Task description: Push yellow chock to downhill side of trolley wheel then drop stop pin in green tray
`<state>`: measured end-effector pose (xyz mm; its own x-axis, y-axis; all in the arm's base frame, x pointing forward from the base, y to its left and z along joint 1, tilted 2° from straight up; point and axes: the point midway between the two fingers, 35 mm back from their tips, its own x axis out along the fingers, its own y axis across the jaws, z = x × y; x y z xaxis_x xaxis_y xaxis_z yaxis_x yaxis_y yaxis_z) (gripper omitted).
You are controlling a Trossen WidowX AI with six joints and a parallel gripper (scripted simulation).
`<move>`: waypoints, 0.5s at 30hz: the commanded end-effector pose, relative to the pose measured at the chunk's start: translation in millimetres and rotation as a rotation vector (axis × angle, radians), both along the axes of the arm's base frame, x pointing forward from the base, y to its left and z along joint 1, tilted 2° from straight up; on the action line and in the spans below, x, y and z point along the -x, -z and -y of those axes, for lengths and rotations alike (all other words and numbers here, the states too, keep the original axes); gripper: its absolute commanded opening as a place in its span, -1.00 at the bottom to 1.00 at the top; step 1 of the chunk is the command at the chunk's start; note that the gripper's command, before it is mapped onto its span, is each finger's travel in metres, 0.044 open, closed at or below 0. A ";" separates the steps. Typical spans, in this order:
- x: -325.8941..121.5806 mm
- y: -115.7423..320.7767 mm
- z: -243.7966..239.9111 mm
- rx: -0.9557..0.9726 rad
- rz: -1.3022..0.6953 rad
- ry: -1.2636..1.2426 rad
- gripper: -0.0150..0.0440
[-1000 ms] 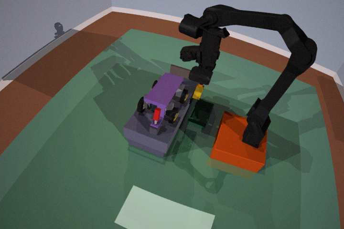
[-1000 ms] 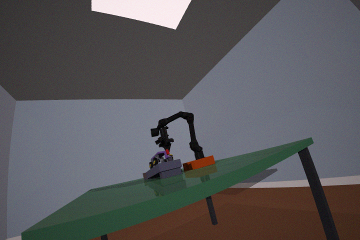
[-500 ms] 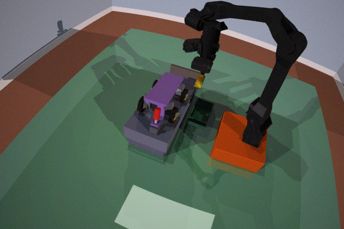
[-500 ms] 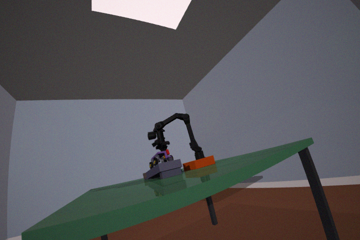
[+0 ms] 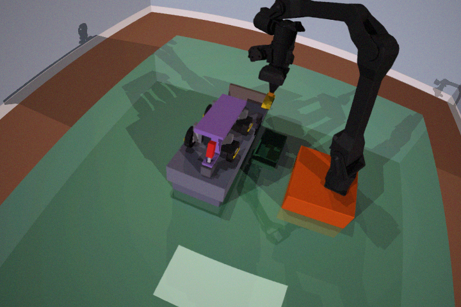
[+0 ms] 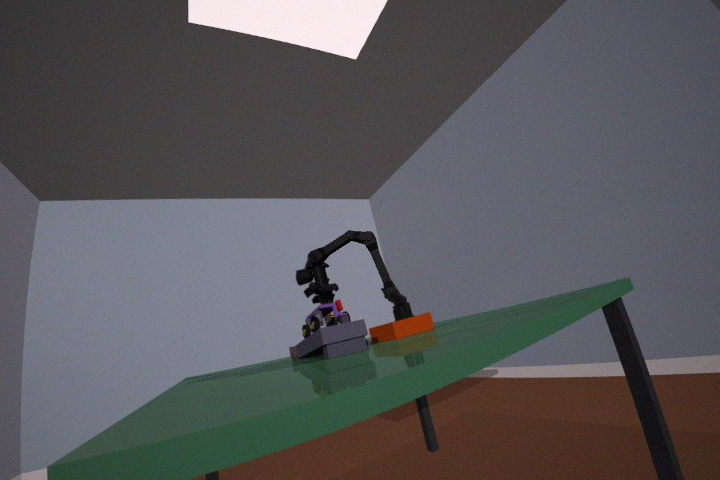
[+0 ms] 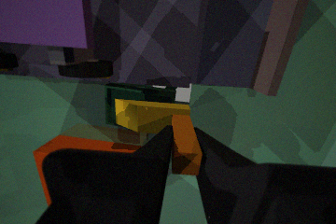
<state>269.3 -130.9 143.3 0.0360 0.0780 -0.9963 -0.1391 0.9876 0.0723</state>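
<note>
1 yellow chock (image 5: 267,101) (image 7: 152,116) pinched by handle in gripper (image 5: 272,88) (image 7: 181,132) — above green tbl (image 5: 104,235) (image 6: 247,418) (image 7: 227,135); brown flr (image 5: 46,94) (image 6: 542,418); grey-blue walls (image 5: 38,29) (image 6: 145,271)

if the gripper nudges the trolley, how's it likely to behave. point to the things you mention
The trolley (image 5: 220,114) (image 6: 326,307) would probably roll readily, since it stands on wheels on a sloping ramp (image 5: 194,177) (image 6: 344,332). Its body looks stiff, being flat-topped and unbent, so it likely wouldn't flex.

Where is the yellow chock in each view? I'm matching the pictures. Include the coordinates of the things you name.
Top: right of the purple trolley (image 5: 220,115) (image 6: 326,307) (image 7: 37,23), above centre.
Exterior: can't be made out.
Wrist: near the centre, its orange handle (image 7: 186,140) in the hand (image 7: 181,132).
Shared landmark: the purple trolley.
</note>
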 end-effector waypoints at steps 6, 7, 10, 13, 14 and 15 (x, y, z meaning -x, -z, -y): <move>-19.6 1.8 -0.4 -0.013 0.007 -0.006 -0.49; -22.1 2.1 -0.4 -0.013 0.007 -0.006 -0.49; -29.2 2.9 -0.9 -0.013 0.008 -0.006 -0.49; -31.7 3.1 -1.1 -0.013 0.008 -0.006 -0.49; -31.7 3.6 -1.2 -0.013 0.008 -0.006 -0.49; -31.4 4.8 -1.2 -0.013 0.008 -0.006 -0.49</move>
